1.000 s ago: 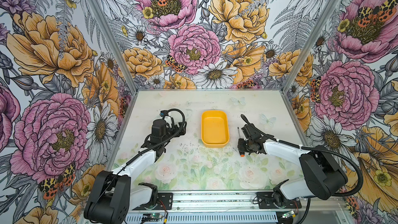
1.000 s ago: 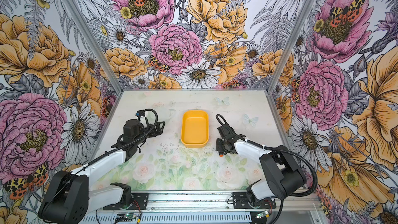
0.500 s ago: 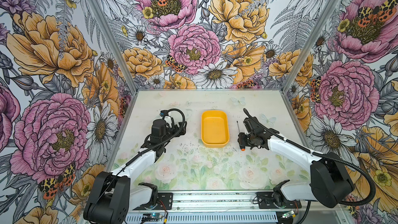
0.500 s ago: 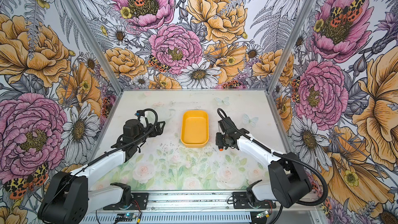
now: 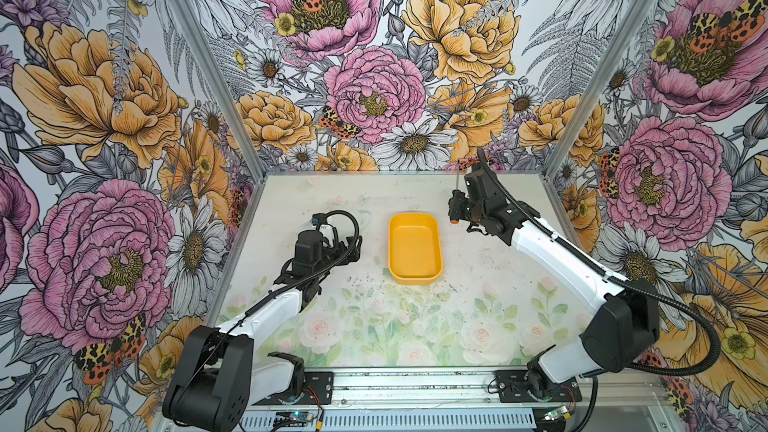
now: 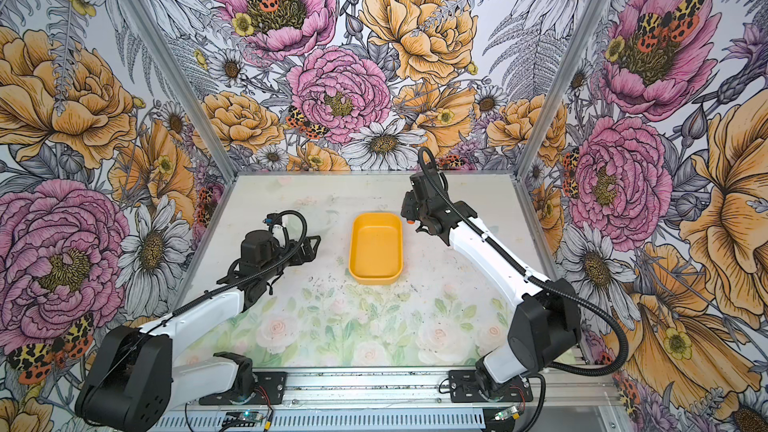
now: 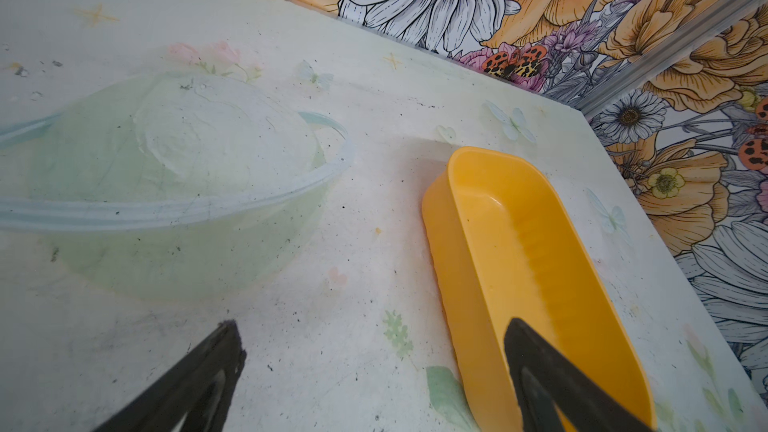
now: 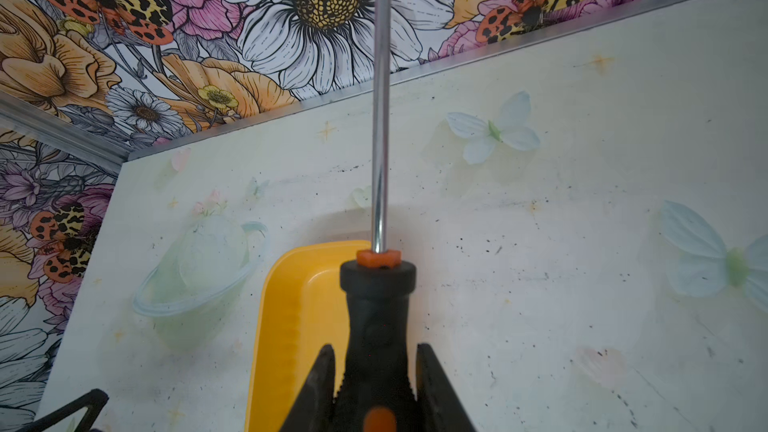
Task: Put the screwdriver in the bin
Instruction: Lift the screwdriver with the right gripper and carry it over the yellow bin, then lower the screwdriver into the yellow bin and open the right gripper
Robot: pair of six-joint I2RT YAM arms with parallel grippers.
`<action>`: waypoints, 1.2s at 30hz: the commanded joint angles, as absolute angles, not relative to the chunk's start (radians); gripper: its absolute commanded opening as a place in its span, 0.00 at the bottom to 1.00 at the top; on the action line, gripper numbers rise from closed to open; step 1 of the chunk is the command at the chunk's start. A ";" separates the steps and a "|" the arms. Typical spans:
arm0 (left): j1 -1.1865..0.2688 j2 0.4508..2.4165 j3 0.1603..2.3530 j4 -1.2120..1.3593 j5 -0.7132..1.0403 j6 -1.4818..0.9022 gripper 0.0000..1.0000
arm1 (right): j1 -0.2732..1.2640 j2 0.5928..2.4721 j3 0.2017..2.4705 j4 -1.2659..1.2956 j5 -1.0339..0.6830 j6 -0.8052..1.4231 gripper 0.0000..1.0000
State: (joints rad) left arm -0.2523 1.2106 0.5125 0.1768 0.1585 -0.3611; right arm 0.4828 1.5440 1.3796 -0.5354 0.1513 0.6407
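Right wrist view first: the screwdriver [image 8: 376, 317] fills the centre, its black handle pinched between the two fingers of the right gripper [image 8: 376, 353]. The bright shaft runs straight away from the lens toward the back wall [image 8: 324, 14]. In both top views I see it lifted clear of the table [image 5: 374, 317], shaft toward 12 o'clock and orange end cap toward 6. That puts it at about 1 o'clock from the bin [image 5: 413, 251], just off the far corner (outside the rim, as far as I can judge from here). The bin lies flat near the middle of the table, long side running 12 to 6. At its 9 o'clock the left gripper [image 5: 351, 248] hangs near the bin but apart from it. The left wrist view shows its fingers [image 7: 216, 359] spread wide over bare tabletop, with the bin's yellow-orange wall beside one tip.
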 commanded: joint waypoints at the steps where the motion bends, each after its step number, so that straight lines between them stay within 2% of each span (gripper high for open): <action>1: -0.258 1.193 0.540 0.160 0.143 -0.360 0.99 | 0.539 1.596 1.451 -0.542 0.242 0.679 0.00; 6: -0.259 1.192 0.538 0.160 0.138 -0.361 0.99 | 0.621 1.657 1.480 -0.591 0.355 0.725 0.00; 13: -0.261 1.190 0.534 0.150 0.136 -0.359 0.99 | 0.692 1.757 1.492 -0.665 0.325 0.788 0.00; 24: -0.259 1.148 0.508 0.135 0.125 -0.362 0.99 | 0.782 1.832 1.393 -0.666 0.346 0.879 0.00; 36: -0.268 1.126 0.483 0.133 0.123 -0.369 0.99 | 0.787 1.917 1.363 -0.664 0.324 0.889 0.00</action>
